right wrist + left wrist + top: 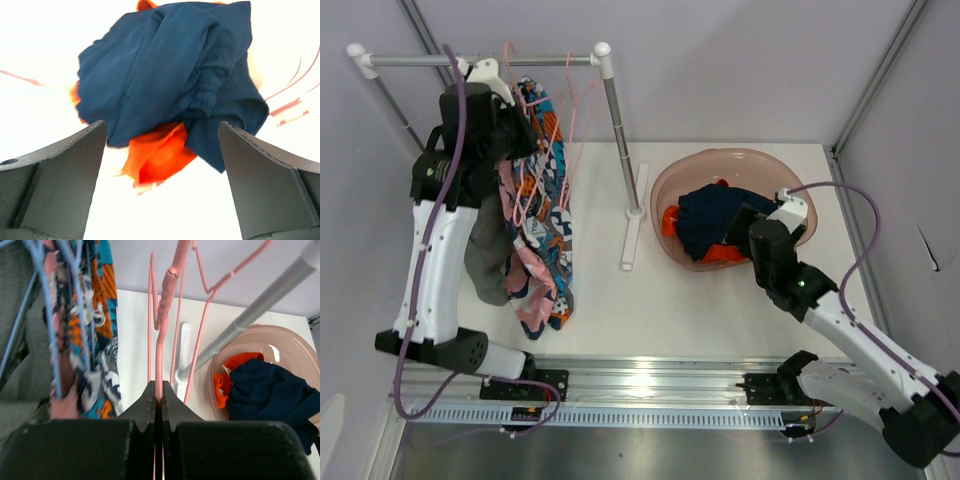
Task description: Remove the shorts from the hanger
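Observation:
Patterned shorts (550,200) and a grey garment (488,255) hang from hangers on the rack rod (485,60) at the far left. Both also show in the left wrist view, the patterned shorts (95,315) beside the grey garment (20,370). My left gripper (520,135) is raised by the rod. In its wrist view the left gripper (160,390) is shut on a bare pink wire hanger (165,300). My right gripper (752,215) hovers open and empty over navy shorts (165,65) and an orange garment (160,155) in the pink basin (665,185).
The rack's upright post (618,140) and white foot (635,215) stand between the hanging clothes and the basin. Other pink hangers (570,110) and a blue hanger (47,340) crowd the rod. Walls close in at the back and on both sides.

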You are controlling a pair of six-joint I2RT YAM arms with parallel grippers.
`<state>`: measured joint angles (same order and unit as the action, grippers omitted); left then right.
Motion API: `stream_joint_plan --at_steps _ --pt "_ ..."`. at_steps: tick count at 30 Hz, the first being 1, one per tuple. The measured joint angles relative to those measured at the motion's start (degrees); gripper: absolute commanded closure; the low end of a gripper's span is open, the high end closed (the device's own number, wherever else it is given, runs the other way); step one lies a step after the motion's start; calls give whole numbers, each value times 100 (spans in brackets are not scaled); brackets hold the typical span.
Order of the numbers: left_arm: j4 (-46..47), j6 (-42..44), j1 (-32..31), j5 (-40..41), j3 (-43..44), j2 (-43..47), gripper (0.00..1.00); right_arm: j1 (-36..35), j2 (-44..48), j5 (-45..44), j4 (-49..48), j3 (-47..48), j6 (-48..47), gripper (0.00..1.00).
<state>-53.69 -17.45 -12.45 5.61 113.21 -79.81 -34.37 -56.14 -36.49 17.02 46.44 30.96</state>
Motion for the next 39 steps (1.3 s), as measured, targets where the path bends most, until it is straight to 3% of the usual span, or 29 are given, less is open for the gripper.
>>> stream_joint_plan --at_steps 5,10,19,21,24,26,28,31,39 --pt "216 2 -2 -42 629 -905 100 -212 1069 72 267 -402 254 1" --pt "247 -2 -92 -28 1333 -1633 100 -280 1534 98 463 -634 348 1" --pt "345 -2 -844 90 988 -1738 98 -291 1537 96 595 -682 354 0" --pt "345 2 -918 164 872 -1725 84 -293 1558 98 623 -693 354 1" --pt "341 85 -935 286 761 -1676 39 -295 1631 98 726 -702 358 1" --pt "337 111 -933 385 756 -1626 20 -297 1722 98 813 -704 361 1" --pt "328 131 -933 525 756 -1504 8 -297 1832 98 879 -706 361 1" --pt "319 179 -933 623 756 -1360 1 -297 1982 98 944 -708 389 1" --pt "50 284 -933 1019 1198 -1071 1 -387 2118 101 1207 -708 514 1"
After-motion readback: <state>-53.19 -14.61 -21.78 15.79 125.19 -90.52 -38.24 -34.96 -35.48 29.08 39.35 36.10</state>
